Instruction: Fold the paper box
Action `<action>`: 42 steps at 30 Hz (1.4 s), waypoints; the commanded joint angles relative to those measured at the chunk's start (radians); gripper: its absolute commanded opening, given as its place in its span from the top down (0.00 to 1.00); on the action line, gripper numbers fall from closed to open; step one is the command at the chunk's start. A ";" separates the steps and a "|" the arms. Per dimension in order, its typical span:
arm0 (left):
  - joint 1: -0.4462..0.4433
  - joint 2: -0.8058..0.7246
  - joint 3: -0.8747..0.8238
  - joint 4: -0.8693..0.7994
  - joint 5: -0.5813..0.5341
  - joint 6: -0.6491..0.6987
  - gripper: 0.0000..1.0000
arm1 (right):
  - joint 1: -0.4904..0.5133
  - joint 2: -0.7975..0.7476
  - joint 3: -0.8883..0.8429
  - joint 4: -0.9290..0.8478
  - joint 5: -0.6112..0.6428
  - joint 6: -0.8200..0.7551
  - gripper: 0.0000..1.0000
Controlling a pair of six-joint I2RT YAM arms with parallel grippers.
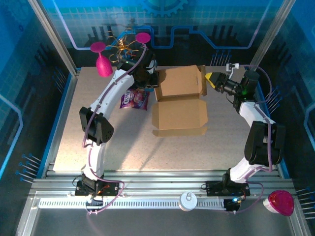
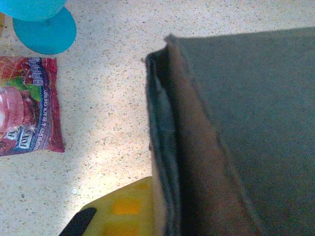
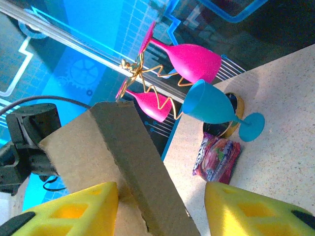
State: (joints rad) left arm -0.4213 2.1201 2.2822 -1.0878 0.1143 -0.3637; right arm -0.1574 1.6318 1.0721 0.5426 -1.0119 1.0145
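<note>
one speckled bench (image 1: 110, 153) is used to carry everything. the paper box (image 1: 179, 101) is laid mid-bench, its far half lifted and its near panel spread flat, so the folding is judged unfinished. the left tool (image 1: 152, 81) is pressed together on the box's left wall, probably to steady it. the right tool (image 3: 161, 209) is held spread astride the right-hand flap, seemingly so that it can be tucked inward. a snack packet (image 1: 134, 100) is left just beside the box, untouched.

Snack packet (image 2: 27, 105), side print "RASPBERRY & BLACK CHERRY", brand partly legible, "FOX"
</note>
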 commanded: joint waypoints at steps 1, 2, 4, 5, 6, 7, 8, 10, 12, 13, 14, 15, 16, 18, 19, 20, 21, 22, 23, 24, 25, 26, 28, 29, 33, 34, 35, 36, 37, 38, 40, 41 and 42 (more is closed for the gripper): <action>0.007 0.002 0.036 -0.007 0.030 0.012 1.00 | 0.034 -0.015 0.038 -0.104 -0.026 -0.107 0.49; 0.007 0.002 0.037 -0.009 0.028 0.015 1.00 | 0.039 -0.018 0.042 -0.134 -0.021 -0.133 0.49; 0.007 0.001 0.037 -0.012 0.031 0.016 1.00 | 0.047 -0.023 0.055 -0.186 -0.016 -0.176 0.48; 0.007 0.001 0.036 -0.012 0.031 0.016 1.00 | 0.050 -0.024 0.060 -0.202 -0.014 -0.186 0.48; 0.007 0.001 0.036 -0.013 0.032 0.016 1.00 | 0.052 -0.025 0.067 -0.220 -0.011 -0.201 0.48; 0.008 0.000 0.037 -0.014 0.033 0.017 1.00 | 0.055 -0.027 0.074 -0.242 -0.005 -0.217 0.48; 0.008 0.001 0.037 -0.014 0.035 0.018 1.00 | 0.059 -0.032 0.086 -0.290 0.006 -0.247 0.48; 0.007 0.000 0.036 -0.015 0.032 0.020 1.00 | 0.072 -0.041 0.122 -0.427 0.046 -0.353 0.47; 0.007 -0.002 0.037 -0.015 0.032 0.022 1.00 | 0.094 -0.049 0.166 -0.562 0.104 -0.458 0.46; 0.008 -0.002 0.037 -0.016 0.031 0.024 1.00 | 0.105 -0.051 0.188 -0.620 0.134 -0.506 0.45; 0.008 -0.003 0.037 -0.016 0.031 0.025 1.00 | 0.120 -0.053 0.215 -0.688 0.176 -0.557 0.44; 0.007 -0.003 0.037 -0.015 0.031 0.025 1.00 | 0.136 -0.054 0.237 -0.742 0.217 -0.603 0.44; 0.006 -0.004 0.036 -0.016 0.030 0.025 1.00 | 0.151 -0.055 0.257 -0.781 0.251 -0.629 0.44; 0.006 -0.003 0.037 -0.020 0.028 0.026 1.00 | 0.172 -0.057 0.280 -0.832 0.320 -0.679 0.44; 0.006 -0.004 0.037 -0.022 0.027 0.026 1.00 | 0.180 -0.058 0.287 -0.849 0.351 -0.693 0.45; 0.006 -0.005 0.036 -0.023 0.028 0.025 1.00 | 0.189 -0.058 0.300 -0.879 0.397 -0.714 0.47; 0.004 -0.006 0.036 -0.024 0.026 0.027 1.00 | 0.197 -0.056 0.313 -0.906 0.434 -0.738 0.50; 0.003 -0.006 0.037 -0.024 0.024 0.029 1.00 | 0.206 -0.059 0.322 -0.925 0.468 -0.755 0.51; 0.003 -0.008 0.036 -0.024 0.022 0.030 1.00 | 0.217 -0.059 0.333 -0.948 0.522 -0.774 0.51; 0.001 -0.008 0.037 -0.024 0.021 0.031 1.00 | 0.229 -0.057 0.348 -0.970 0.566 -0.792 0.52; 0.001 -0.009 0.036 -0.025 0.021 0.031 1.00 | 0.240 -0.055 0.358 -0.987 0.602 -0.804 0.53; 0.000 -0.008 0.035 -0.025 0.019 0.032 1.00 | 0.252 -0.050 0.371 -1.004 0.643 -0.814 0.53; -0.003 -0.009 0.036 -0.025 0.018 0.032 1.00 | 0.272 -0.038 0.393 -1.026 0.694 -0.835 0.54; -0.004 -0.008 0.036 -0.025 0.018 0.032 1.00 | 0.285 -0.033 0.405 -1.037 0.722 -0.846 0.56; -0.007 -0.009 0.037 -0.025 0.015 0.033 1.00 | 0.322 -0.014 0.436 -1.060 0.812 -0.869 0.63; -0.007 -0.011 0.036 -0.026 0.013 0.032 1.00 | 0.332 -0.008 0.447 -1.067 0.835 -0.873 0.66; -0.008 -0.012 0.037 -0.025 0.010 0.032 1.00 | 0.339 -0.002 0.461 -1.078 0.862 -0.879 0.69; -0.009 -0.012 0.038 -0.027 0.009 0.031 1.00 | 0.348 0.003 0.469 -1.088 0.891 -0.884 0.72; -0.010 -0.012 0.040 -0.032 0.002 0.030 1.00 | 0.359 0.009 0.483 -1.102 0.922 -0.893 0.75; -0.013 -0.011 0.044 -0.038 -0.007 0.030 1.00 | 0.366 0.017 0.499 -1.119 0.956 -0.899 0.78; -0.018 -0.007 0.058 -0.053 -0.024 0.027 1.00 | 0.381 0.031 0.523 -1.148 1.011 -0.910 0.83; -0.021 -0.002 0.068 -0.064 -0.034 0.023 1.00 | 0.389 0.038 0.534 -1.163 1.039 -0.913 0.85; -0.024 0.001 0.076 -0.072 -0.045 0.021 1.00 | 0.396 0.041 0.540 -1.171 1.062 -0.916 0.87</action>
State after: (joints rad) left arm -0.4301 2.1201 2.3024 -1.1225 0.0898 -0.3569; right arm 0.2115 1.6520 1.5673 -0.5610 -0.0605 0.1257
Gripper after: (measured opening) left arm 0.077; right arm 0.138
